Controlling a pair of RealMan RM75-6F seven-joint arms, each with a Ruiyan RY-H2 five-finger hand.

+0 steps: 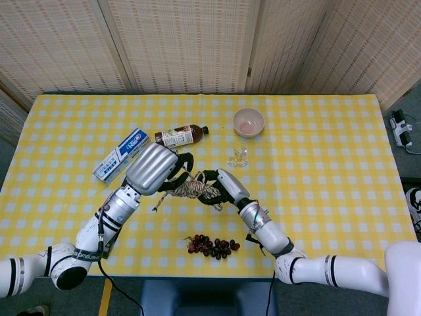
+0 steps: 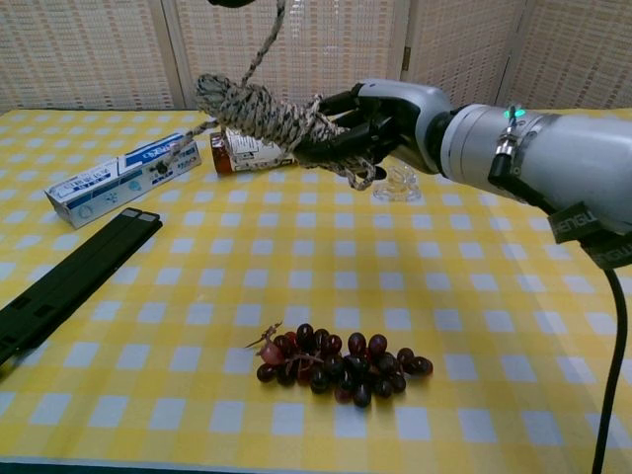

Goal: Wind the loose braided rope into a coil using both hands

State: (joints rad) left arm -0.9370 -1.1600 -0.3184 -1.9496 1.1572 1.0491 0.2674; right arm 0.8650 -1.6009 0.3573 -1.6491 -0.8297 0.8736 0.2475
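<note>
Bright, even indoor light from overhead, soft faint shadows under the grapes and black bar, mild glare on the silver forearm (chest view), both views fairly sharp, slight softness at the edges

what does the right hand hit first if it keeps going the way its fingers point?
Probably the left hand: the right hand, gripping the rope coil, points toward it across the coil. Height is hard to judge, so it might pass underneath.
</note>
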